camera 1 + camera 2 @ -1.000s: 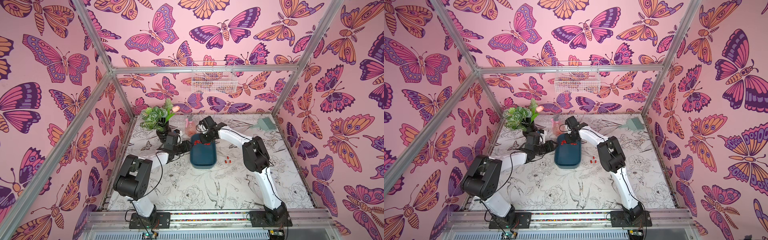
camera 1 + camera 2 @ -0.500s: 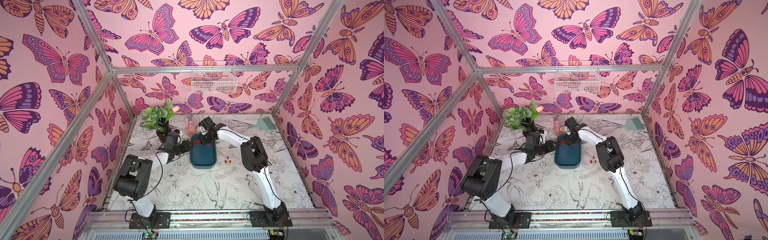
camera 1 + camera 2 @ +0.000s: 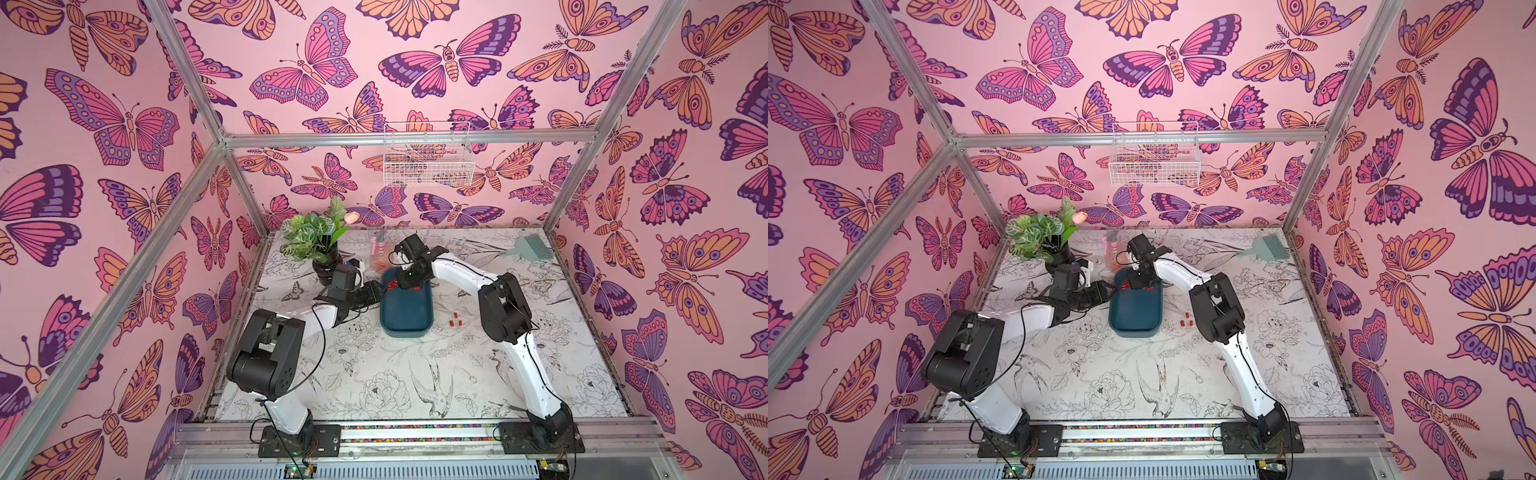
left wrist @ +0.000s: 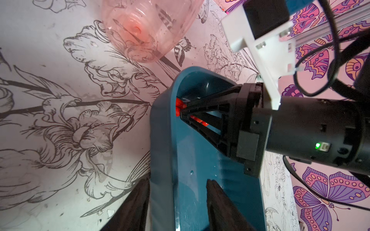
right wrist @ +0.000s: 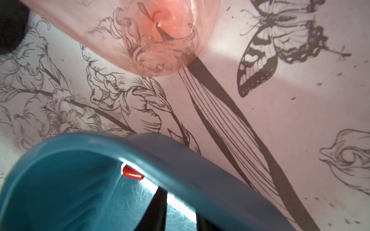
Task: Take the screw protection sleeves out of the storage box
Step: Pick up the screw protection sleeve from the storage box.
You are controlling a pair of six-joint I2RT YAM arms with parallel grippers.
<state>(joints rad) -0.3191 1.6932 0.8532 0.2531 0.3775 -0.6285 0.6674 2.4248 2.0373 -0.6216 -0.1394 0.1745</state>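
Dark teal shallow plastic storage box (image 3: 407, 311) is straddled at its wall by half-open left gripper (image 4: 177, 181). Tiny red plastic screw protection sleeves (image 3: 392, 284) are bunched at its far end, a few outside on the printed tabletop (image 3: 415, 374). Right gripper (image 4: 181, 114) is set among them (grasp cannot be told). Risk: neighbours scattered by crowded tips. Box is found unmoved since earlier.

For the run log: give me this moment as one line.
right gripper: slightly open, tips among boxed sleeves | left gripper: straddling storage box wall, not gripping | loose sleeves: three on table
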